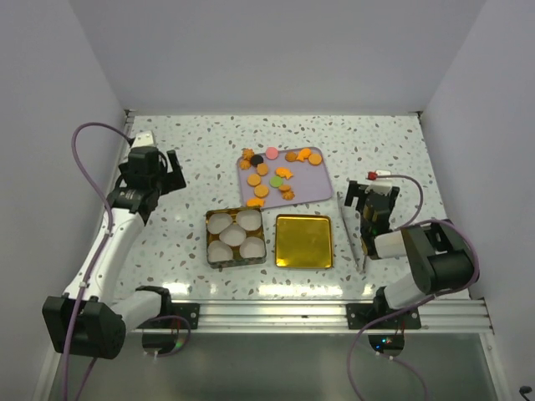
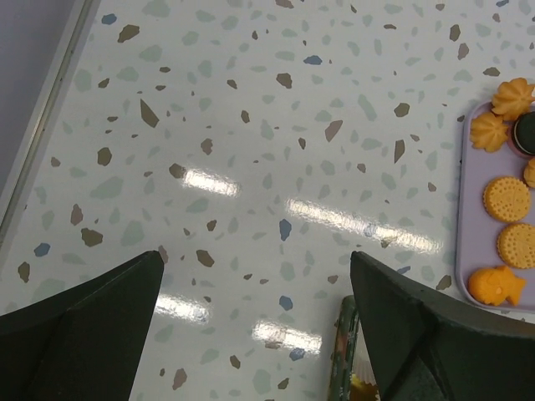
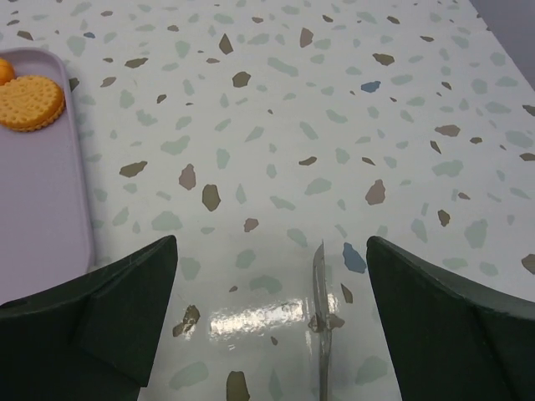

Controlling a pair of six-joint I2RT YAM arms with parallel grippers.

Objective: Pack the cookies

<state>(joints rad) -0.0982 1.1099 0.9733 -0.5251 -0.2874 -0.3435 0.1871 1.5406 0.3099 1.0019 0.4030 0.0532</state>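
The cookies (image 1: pixel 262 190) lie scattered on a lilac tray (image 1: pixel 313 190) at mid-table. Most are round and orange, with a pink one (image 1: pixel 272 153), a green one (image 1: pixel 274 180) and a black one (image 1: pixel 257 159). My left gripper (image 1: pixel 175 173) hovers left of the tray, open and empty (image 2: pixel 255 259). Its wrist view catches the tray's edge (image 2: pixel 468 225) with orange cookies (image 2: pixel 506 199). My right gripper (image 1: pixel 372 188) stands open and empty (image 3: pixel 272 246) to the right of the tray. One round cookie (image 3: pixel 29 102) shows on the tray (image 3: pixel 42 209) in the right wrist view.
An open square tin (image 1: pixel 210 242) holding several white paper cups (image 1: pixel 232 236) stands in front of the tray; its rim (image 2: pixel 347 351) shows by my left finger. A gold lid (image 1: pixel 303 241) lies next to it. A thin metal tool (image 1: pixel 353 234) (image 3: pixel 320 317) lies beneath my right gripper.
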